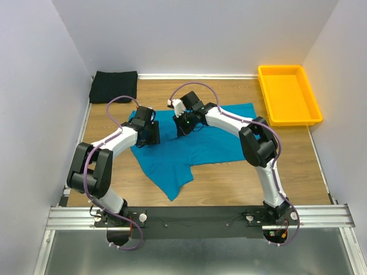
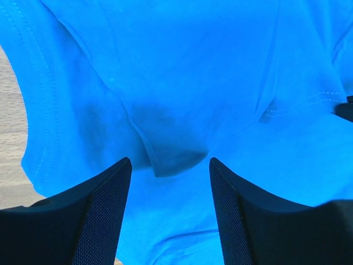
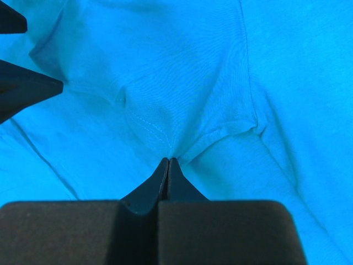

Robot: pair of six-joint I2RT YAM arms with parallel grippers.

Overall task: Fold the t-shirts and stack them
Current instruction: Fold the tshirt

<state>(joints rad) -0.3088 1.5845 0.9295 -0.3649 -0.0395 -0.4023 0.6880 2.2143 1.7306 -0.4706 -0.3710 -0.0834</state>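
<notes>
Here, in the overhead view, a soft, bright teal-blue t-shirt [image 1: 195, 146] with short sleeves lies spread out, wrinkled and unfolded, on the middle of the wooden table [image 1: 241, 177]. One pointed flap trails toward the near edge. A soft black t-shirt [image 1: 113, 86], gathered into a compact square, sits at the far left corner, apart from the teal-blue t-shirt. A rigid rectangular yellow plastic tray [image 1: 288, 121] stands at the far right corner, near the far right corner of the spread cloth.

The left gripper [image 1: 150, 133] is over the left edge of the teal-blue t-shirt. Its wrist view shows the left gripper [image 2: 170, 165] with jaws parted wide. A raised crease of cloth lies between the two dark fingers, and nothing is clamped.

The right gripper [image 1: 183, 123] is over the far middle of the same shirt. Its wrist view shows the right gripper [image 3: 167, 161] with jaws pressed together. The tips nip a ridge of cloth beside a stitched seam, and creases fan out from the pinch. The two grippers are near each other.
</notes>
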